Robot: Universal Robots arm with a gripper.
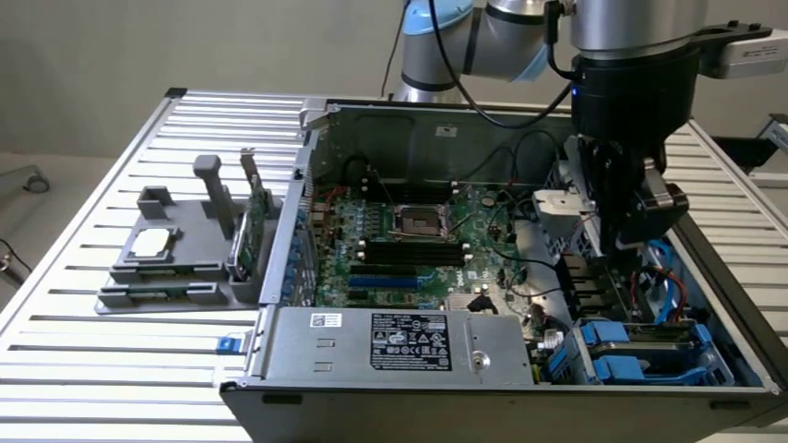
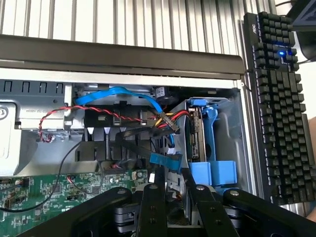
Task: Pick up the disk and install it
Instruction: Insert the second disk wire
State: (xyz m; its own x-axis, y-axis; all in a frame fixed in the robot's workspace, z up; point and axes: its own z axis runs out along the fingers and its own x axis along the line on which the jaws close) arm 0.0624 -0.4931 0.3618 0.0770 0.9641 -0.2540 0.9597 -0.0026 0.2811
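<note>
you've got the gripper point(image 1: 630, 242) down inside the case point(image 1: 493, 392) at the right of the exterior frame, over the blue drive bays point(image 1: 647, 355). a disk point(image 2: 196, 133) stands on edge in a blue carrier, centre-right of the wrist frame. fingers point(image 2: 153, 207) look nearly together with nothing visibly clamped, hard to confirm. looks seated, though i can't verify.

Slatted aluminium table point(image 1: 74, 305), ribs running across the exterior view. Open PC case point(image 1: 493, 277) sitting directly on it, filling the exterior view's right half, side panel off, motherboard facing up. Grey parts tray point(image 1: 173, 268) just beside the case on the exterior view's left, flat on the slats, touching or nearly touching the case wall. Black keyboard point(image 2: 281, 98) resting on the table along the case's outer side, one blue key light lit.
</note>
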